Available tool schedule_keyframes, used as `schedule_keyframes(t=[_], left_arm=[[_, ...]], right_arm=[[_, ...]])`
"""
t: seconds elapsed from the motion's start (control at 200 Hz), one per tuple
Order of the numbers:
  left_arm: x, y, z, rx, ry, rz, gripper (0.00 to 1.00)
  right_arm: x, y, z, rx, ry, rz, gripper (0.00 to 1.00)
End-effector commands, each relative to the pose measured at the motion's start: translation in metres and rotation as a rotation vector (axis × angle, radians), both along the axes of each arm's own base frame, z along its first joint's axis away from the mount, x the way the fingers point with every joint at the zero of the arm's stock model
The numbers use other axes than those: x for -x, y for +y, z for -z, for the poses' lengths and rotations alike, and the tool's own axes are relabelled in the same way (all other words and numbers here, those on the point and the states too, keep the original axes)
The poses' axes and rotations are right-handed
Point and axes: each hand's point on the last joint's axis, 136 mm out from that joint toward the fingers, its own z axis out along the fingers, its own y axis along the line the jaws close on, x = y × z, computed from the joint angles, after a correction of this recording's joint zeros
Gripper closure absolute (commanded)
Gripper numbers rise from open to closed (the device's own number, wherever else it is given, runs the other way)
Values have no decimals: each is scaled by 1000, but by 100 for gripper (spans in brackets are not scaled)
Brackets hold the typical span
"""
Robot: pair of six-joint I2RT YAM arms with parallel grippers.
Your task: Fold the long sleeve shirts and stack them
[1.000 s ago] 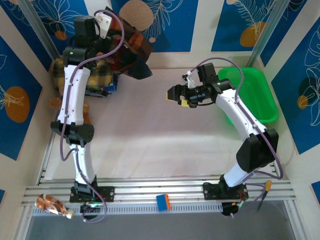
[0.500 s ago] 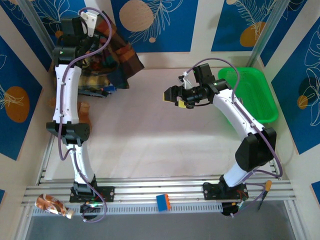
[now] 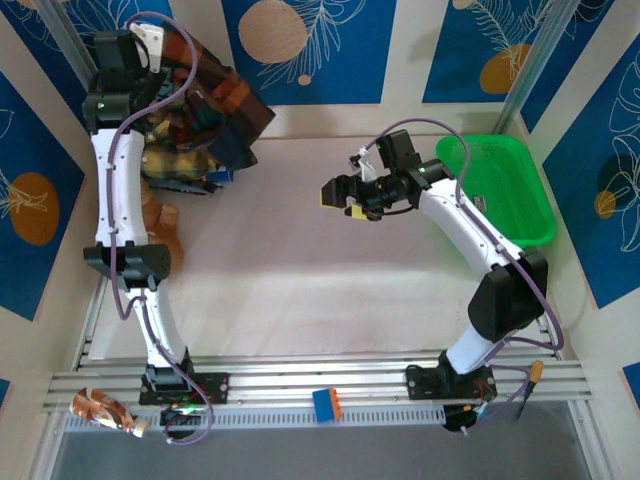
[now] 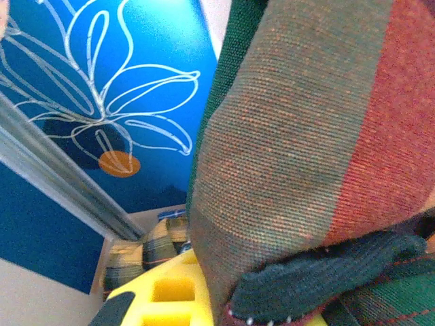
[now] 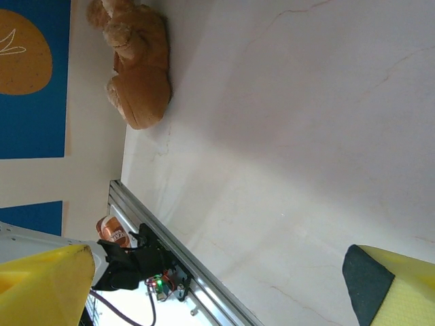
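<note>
Along the near edge of the desk (image 3: 330, 300), between the two arm bases, a small blue plastic block (image 3: 326, 403) sits on the aluminium rail, away from the work. Past it the pale middle of the desk lies bare. The right gripper (image 3: 335, 192) hovers above that bare patch with its yellow fingers spread wide and nothing between them. At the left side of the desk, the brown plush teddy bear (image 5: 139, 68) lies beside the left arm. The green plastic basket (image 3: 500, 185) stands at the far right.

In the far left corner, the yellow and black plaid flannel shirt (image 3: 170, 165) lies crumpled on the desk. Above it the left gripper (image 4: 217, 299) is clamped on a bunch of the dark green, navy, red and orange plaid flannel shirt (image 3: 215, 100), which hangs off the desk against the back wall.

The step in hand looks like putting this dark shirt onto the yellow one in the far left corner. To do it well, the left arm should lower it onto the yellow shirt, clear of the bear. The left gripper should then let go, with the right gripper staying clear. Because the hold is on bunched fabric, a slow carry would lessen the chance of a slip.
</note>
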Motion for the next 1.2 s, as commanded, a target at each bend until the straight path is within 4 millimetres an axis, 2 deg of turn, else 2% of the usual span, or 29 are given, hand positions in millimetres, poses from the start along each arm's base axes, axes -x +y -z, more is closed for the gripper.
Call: schedule_keyframes(t=[0.0, 0.105, 0.335, 0.485, 0.6, 0.62, 0.63, 0.65, 0.66, 0.675, 0.695, 0.72, 0.755, 0.77, 0.785, 0.95, 1.055, 1.11, 1.195], left_arm=[[7, 16, -20, 25, -54, -21, 100], [0, 31, -5, 22, -20, -49, 100], [-22, 85, 53, 32, 87, -174, 100], [-41, 127, 104, 32, 151, -267, 100], [-54, 168, 131, 70, 137, -390, 100], [-56, 174, 132, 80, 126, -412, 96], [-56, 178, 132, 82, 119, -426, 90], [-56, 186, 131, 87, 98, -462, 69], [-56, 190, 130, 87, 90, -481, 62], [-56, 197, 129, 83, 71, -518, 43], [-56, 204, 126, 82, 45, -556, 28], [-57, 211, 123, 92, 17, -578, 16], [-62, 209, 115, 122, -19, -538, 9], [-65, 205, 112, 134, -30, -515, 2], [-67, 202, 108, 144, -43, -492, 0], [-66, 175, 85, 184, -78, -436, 0], [-54, 159, 67, 175, -76, -433, 0], [-45, 148, 51, 183, -93, -417, 0], [-35, 124, 30, 196, -121, -371, 0]], right_arm=[[-2, 6, -3, -1, 4, 3, 5], [-1, 10, 0, 7, 16, 3, 5], [2, 16, 5, 36, 48, -4, 5], [4, 19, 7, 55, 76, -7, 5], [8, 22, 9, 64, 95, -12, 5], [9, 23, 9, 67, 101, -13, 5], [9, 23, 10, 68, 103, -13, 4], [10, 24, 9, 71, 105, -17, 4], [11, 24, 10, 73, 109, -18, 4], [12, 24, 11, 76, 114, -21, 4], [13, 25, 11, 78, 116, -23, 4], [14, 26, 11, 79, 118, -28, 4], [17, 28, 13, 82, 126, -35, 4], [18, 29, 12, 80, 124, -39, 4], [18, 30, 12, 81, 123, -42, 4], [21, 38, 17, 79, 133, -60, 4], [19, 40, 15, 82, 116, -73, 4], [19, 39, 15, 85, 108, -73, 4], [19, 37, 16, 94, 103, -77, 4]])
